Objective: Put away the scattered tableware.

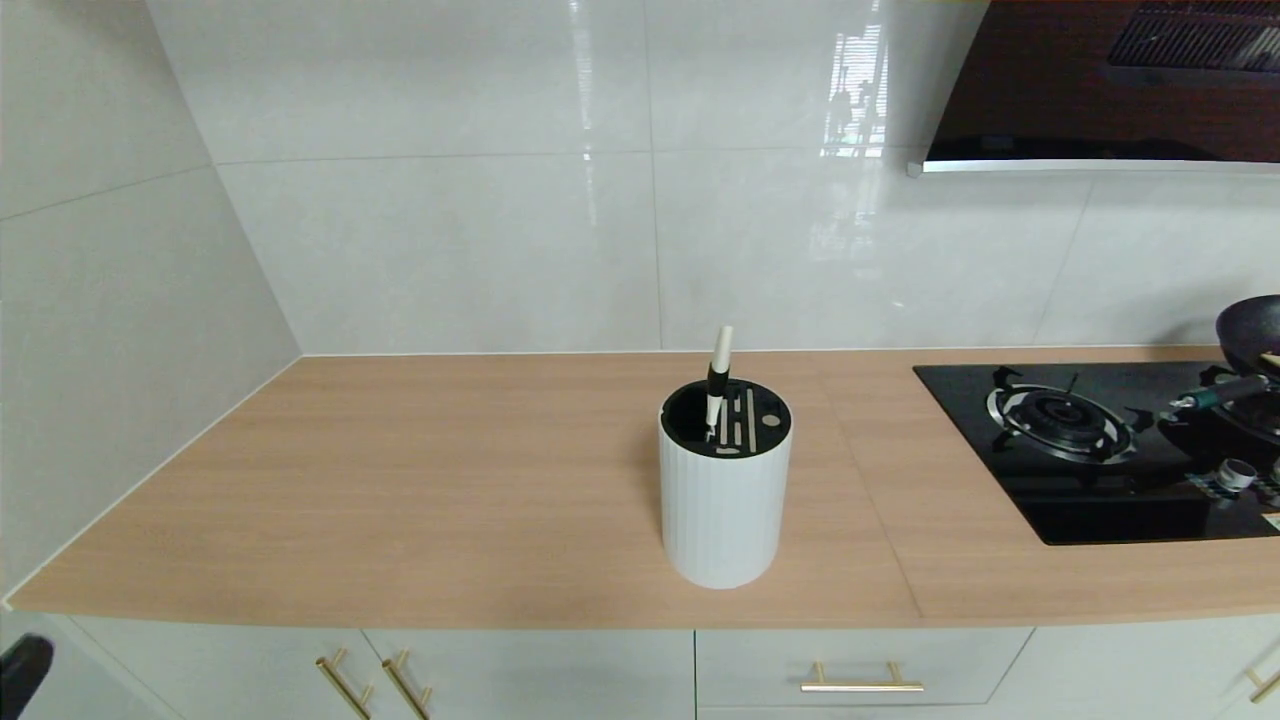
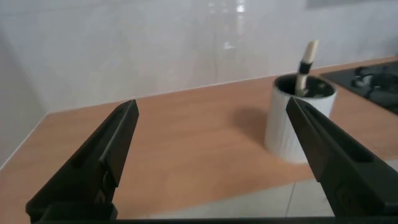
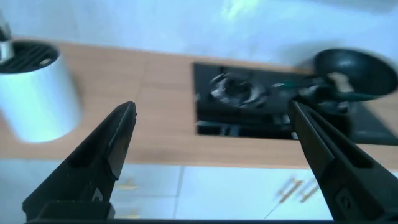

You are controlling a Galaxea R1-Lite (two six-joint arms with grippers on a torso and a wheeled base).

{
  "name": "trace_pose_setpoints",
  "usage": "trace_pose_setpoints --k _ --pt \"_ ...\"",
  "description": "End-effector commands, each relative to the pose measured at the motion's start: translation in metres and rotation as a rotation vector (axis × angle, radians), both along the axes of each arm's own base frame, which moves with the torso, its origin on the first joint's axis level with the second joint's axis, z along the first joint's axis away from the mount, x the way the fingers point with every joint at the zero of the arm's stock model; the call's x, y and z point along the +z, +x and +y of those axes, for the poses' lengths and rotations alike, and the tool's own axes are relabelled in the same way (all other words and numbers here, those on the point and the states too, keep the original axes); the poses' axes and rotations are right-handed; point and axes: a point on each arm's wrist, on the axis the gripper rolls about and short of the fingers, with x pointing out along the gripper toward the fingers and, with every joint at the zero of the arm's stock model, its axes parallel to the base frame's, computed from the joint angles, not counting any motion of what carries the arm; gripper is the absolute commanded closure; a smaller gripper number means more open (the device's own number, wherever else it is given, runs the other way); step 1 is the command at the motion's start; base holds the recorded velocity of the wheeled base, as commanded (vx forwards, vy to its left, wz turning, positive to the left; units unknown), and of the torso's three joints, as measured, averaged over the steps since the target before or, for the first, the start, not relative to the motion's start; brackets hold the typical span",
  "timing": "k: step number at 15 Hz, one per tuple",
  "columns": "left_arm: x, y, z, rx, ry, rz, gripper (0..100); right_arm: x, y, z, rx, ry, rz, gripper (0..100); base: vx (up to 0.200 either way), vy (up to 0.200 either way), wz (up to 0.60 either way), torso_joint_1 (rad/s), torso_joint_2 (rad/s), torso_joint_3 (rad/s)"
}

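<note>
While both arms hang back off the counter's front edge, the task's thing is found standing in its holder. It is a utensil (image 1: 718, 385) with a pale-and-black handle, tilted slightly, set in a slot of the white ribbed holder (image 1: 722, 500) near the middle of the wooden counter (image 1: 450, 480). Its working end is hidden inside, so whether it is a knife or something else cannot be told. The left gripper (image 2: 211, 104) is spread wide with nothing between its fingers. The right gripper (image 3: 212, 106) is likewise wide and unloaded, and is pointed toward the hob (image 1: 1080, 450) and the wok (image 1: 1250, 335) on it.

The putting-away is judged to be at or near its end. If the utensil is to be seated better, it should be approached from above and the handle pinched near the black band. It should then be pressed straight down along the slot, so that the holder is not tipped or pushed. Any sideways sweep past the holder should be avoided.
</note>
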Motion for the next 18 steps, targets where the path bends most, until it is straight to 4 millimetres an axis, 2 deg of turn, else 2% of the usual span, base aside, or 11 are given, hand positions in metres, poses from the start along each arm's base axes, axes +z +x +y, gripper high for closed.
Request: trace_pose_setpoints --k 1,5,7,10,11,14,18 --pt "-0.031 -0.040 0.005 0.097 -0.022 -0.106 0 -0.022 -0.026 0.001 -0.063 0.001 -0.081 0 0.000 0.000 0.00 0.000 0.00 0.000" --pt "-0.036 -0.041 0.002 0.154 -0.100 -0.162 0 -0.063 -0.039 0.006 0.009 -0.012 -0.137 0 0.000 0.000 0.00 0.000 0.00 0.000" --pt "-0.051 -0.046 0.000 0.156 -0.084 -0.151 0 -0.068 -0.037 0.005 -0.040 0.032 -0.130 0 0.000 0.000 0.00 0.000 0.00 0.000" --pt "-0.074 -0.035 0.001 0.185 -0.083 -0.087 0 -0.086 -0.025 0.005 -0.040 0.071 -0.070 0 0.000 0.000 0.00 0.000 0.00 0.000" --pt "-0.087 -0.029 0.001 0.192 -0.056 -0.053 0 -0.103 -0.013 0.005 -0.040 0.073 -0.061 0 0.000 0.000 0.00 0.000 0.00 0.000" --pt "-0.095 -0.028 0.001 0.199 -0.049 0.031 0 -0.125 0.002 0.006 0.016 0.067 -0.131 0 0.000 0.000 0.00 0.000 0.00 0.000" --pt "-0.103 -0.028 0.001 0.228 -0.064 0.112 0 -0.136 0.003 0.007 0.067 0.097 -0.025 0 0.000 0.000 0.00 0.000 0.00 0.000"
